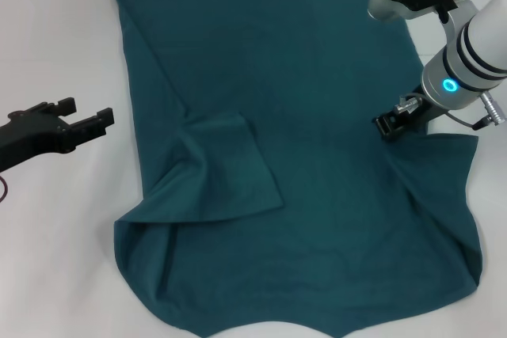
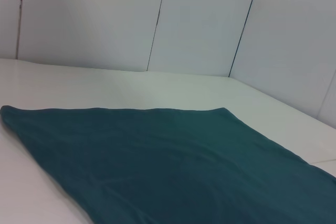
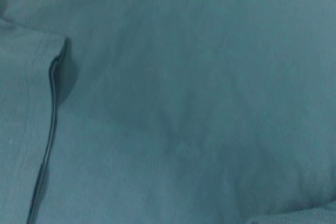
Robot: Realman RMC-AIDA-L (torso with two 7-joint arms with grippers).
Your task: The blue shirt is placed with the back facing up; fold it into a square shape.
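Soft, plain knit blue shirt (image 1: 317, 116) lies rumpled on the white surface (image 1: 55, 53). Left tool (image 1: 87, 116) hovers apart; right tool (image 1: 390, 124) pinches shirt fabric.

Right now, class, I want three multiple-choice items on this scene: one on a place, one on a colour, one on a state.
1. Where is the right end effector?
A. over the shirt's right side
B. off the table
C. beside the left end effector

2. What colour is the shirt?
A. red
B. dark teal-blue
C. yellow

3. How is the left end effector?
A. open, empty
B. shut on the shirt
C. out of view

Answers: 1 A, it sits on the cloth by the right edge. 2 B, plain teal-blue throughout. 3 A, its fingers are spread above bare table.
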